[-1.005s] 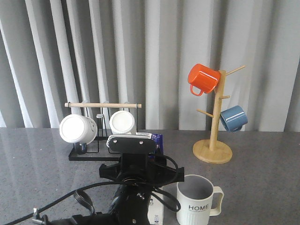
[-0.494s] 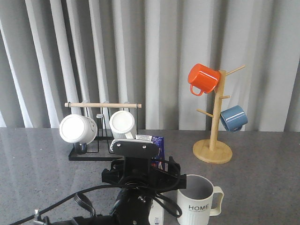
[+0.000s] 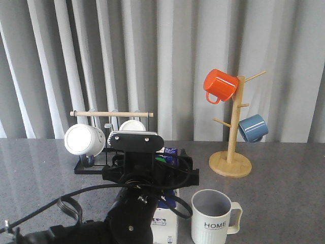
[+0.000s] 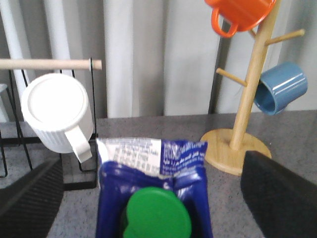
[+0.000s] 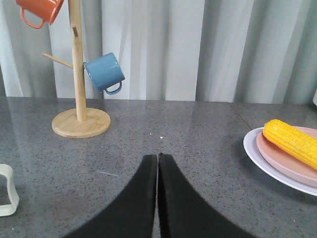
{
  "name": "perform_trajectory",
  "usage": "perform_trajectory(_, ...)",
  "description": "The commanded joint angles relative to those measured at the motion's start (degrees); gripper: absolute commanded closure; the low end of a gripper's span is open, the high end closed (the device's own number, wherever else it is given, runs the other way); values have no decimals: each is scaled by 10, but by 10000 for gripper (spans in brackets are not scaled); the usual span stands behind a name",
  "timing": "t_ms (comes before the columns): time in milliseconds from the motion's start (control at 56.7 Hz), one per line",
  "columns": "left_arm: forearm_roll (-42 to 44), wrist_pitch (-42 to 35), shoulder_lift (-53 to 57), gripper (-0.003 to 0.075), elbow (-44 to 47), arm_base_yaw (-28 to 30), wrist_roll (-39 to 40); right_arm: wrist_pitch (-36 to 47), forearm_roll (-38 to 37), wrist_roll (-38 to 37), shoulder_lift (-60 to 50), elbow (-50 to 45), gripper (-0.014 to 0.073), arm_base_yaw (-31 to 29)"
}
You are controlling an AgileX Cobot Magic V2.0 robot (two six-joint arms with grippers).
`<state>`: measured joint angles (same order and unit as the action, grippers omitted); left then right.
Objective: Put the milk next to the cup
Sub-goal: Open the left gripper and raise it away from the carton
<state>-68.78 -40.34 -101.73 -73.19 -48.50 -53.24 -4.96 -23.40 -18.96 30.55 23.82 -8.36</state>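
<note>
Left hand (image 4: 153, 218): fingers spread, straddling upright blue-and-white gable-top milk carton with green cap (image 3: 166, 223) | carton stands on grey desk (image 3: 284, 203), just left of ribbed grey-white "HOME" mug (image 3: 214, 217) | right hand (image 5: 157, 198): clenched, empty, farther right.

You have the milk (image 3: 166, 229) just left of the cup (image 3: 213, 217), near the table's front edge. Behind them: mug rack (image 3: 111, 115) to the left, mug tree (image 3: 232, 133) to the right.
</note>
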Motion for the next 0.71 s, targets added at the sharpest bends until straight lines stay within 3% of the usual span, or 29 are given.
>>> perform_trajectory(0, 50, -16, 54, 19, -15, -1, -1, 39, -3, 1, 1, 14, 596, -4)
perform_trajectory(159, 83, 13, 102, 34, -15, -1, -1, 39, -3, 1, 1, 14, 596, -4)
perform_trajectory(265, 86, 39, 145, 90, -15, -1, -2, 39, -3, 1, 1, 14, 596, -4)
perform_trajectory(335, 86, 52, 173, 178, -15, -1, -18, 39, -3, 1, 1, 14, 596, -4)
perform_trajectory(406, 85, 66, 203, 321, -15, -1, -50, 39, -3, 1, 1, 14, 596, -4)
perform_trajectory(547, 66, 130, 256, 727, -14, -1, -109, 39, -3, 1, 1, 14, 596, -4)
perform_trajectory(688, 33, 121, 299, 728, 2, -1, -136, 39, -3, 1, 1, 14, 596, -4)
